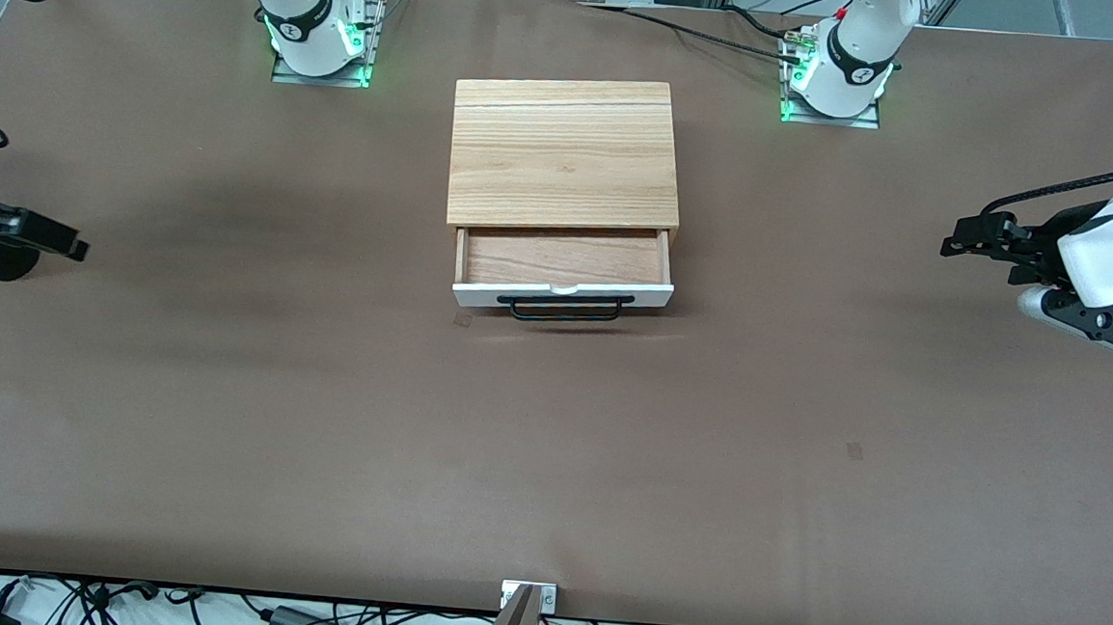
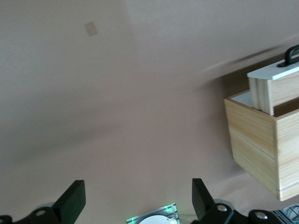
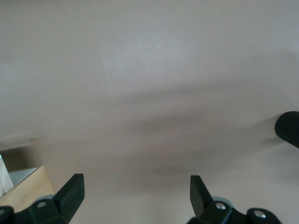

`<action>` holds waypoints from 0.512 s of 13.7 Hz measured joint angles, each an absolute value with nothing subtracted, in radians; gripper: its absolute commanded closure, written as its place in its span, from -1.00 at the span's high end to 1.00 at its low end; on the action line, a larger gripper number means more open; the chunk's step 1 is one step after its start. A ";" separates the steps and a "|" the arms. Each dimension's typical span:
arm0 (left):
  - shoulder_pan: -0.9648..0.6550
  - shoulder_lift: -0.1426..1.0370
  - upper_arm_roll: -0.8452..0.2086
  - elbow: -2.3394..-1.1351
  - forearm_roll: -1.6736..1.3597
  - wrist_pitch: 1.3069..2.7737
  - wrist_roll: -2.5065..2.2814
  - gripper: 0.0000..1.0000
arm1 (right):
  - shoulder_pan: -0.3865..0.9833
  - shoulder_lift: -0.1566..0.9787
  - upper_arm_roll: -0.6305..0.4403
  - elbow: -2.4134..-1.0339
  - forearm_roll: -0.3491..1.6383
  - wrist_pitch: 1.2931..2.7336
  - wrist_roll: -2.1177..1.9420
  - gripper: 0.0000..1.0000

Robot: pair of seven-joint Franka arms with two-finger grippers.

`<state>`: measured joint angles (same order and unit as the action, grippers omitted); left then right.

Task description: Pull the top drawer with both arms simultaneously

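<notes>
The top drawer stands partly pulled out of the light-wood cabinet, showing its brown wood inside. Its white front carries a long black bar handle. My left gripper is open and hangs over bare table toward the left arm's end, well apart from the drawer. My right gripper is open over the table at the right arm's end, also far from it. The left wrist view shows my left gripper with nothing between its fingers, and the drawer off to one side. In the right wrist view my right gripper holds nothing.
Both arm bases stand on the table farther from the front camera than the cabinet. A metal bracket sits at the table's front edge. A small tape mark lies on the brown mat. A cabinet corner shows in the right wrist view.
</notes>
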<state>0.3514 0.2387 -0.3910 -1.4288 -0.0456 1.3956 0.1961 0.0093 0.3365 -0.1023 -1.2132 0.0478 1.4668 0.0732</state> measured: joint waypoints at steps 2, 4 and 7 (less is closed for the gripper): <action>0.352 0.237 -0.392 -1.424 0.039 1.395 0.195 1.00 | 0.005 0.308 -0.090 -1.256 0.045 1.481 0.073 1.00; 0.352 0.232 -0.392 -1.409 0.087 1.395 0.175 1.00 | 0.008 0.276 -0.076 -1.293 0.039 1.489 0.065 1.00; 0.354 0.228 -0.393 -1.402 0.119 1.402 0.028 1.00 | 0.008 0.191 -0.073 -1.439 0.034 1.586 0.027 1.00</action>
